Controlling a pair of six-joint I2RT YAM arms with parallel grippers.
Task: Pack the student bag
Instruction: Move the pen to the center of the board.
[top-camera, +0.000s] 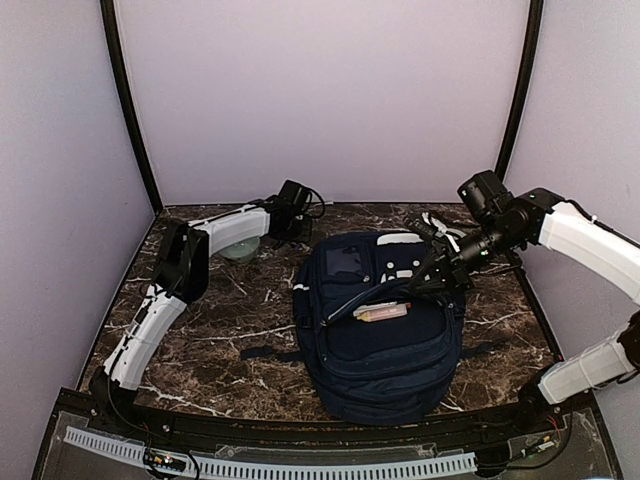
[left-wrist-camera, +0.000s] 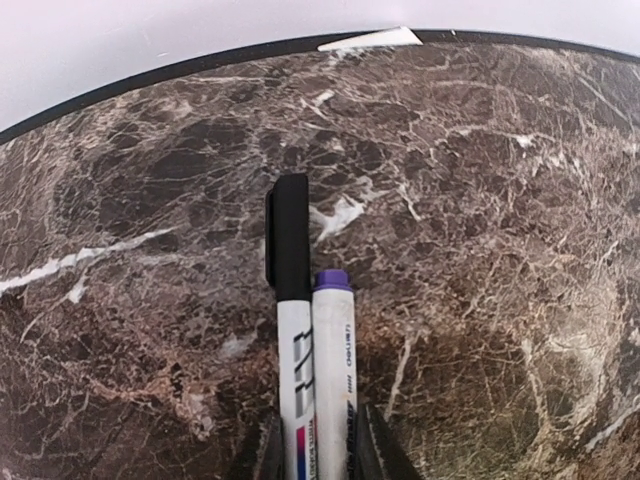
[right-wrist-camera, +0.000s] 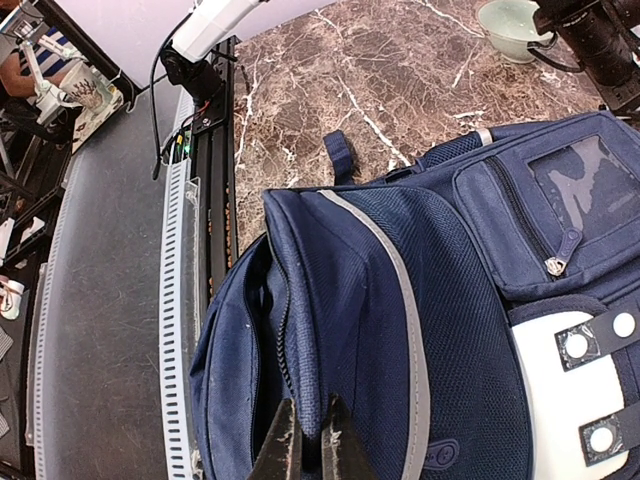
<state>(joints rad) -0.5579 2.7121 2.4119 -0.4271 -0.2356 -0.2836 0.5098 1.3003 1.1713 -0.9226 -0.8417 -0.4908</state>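
Note:
The student bag (top-camera: 380, 340), navy with grey stripes and a white slotted patch, lies flat in the middle of the marble table (top-camera: 230, 330). My right gripper (right-wrist-camera: 310, 440) is shut on the fabric edge of its unzipped compartment (right-wrist-camera: 250, 350) and holds that flap up. A pink and orange item (top-camera: 382, 313) pokes out of the bag. My left gripper (left-wrist-camera: 318, 455) is at the back of the table, left of the bag. It is closing on two white markers lying side by side, one black-capped (left-wrist-camera: 292, 300) and one purple-capped (left-wrist-camera: 333, 340).
A pale green bowl (top-camera: 243, 247) sits under the left forearm near the back wall. The bag's dark straps (top-camera: 262, 352) trail onto the marble. A slotted white rail (right-wrist-camera: 177, 300) runs along the table's near edge. Lilac walls close in three sides.

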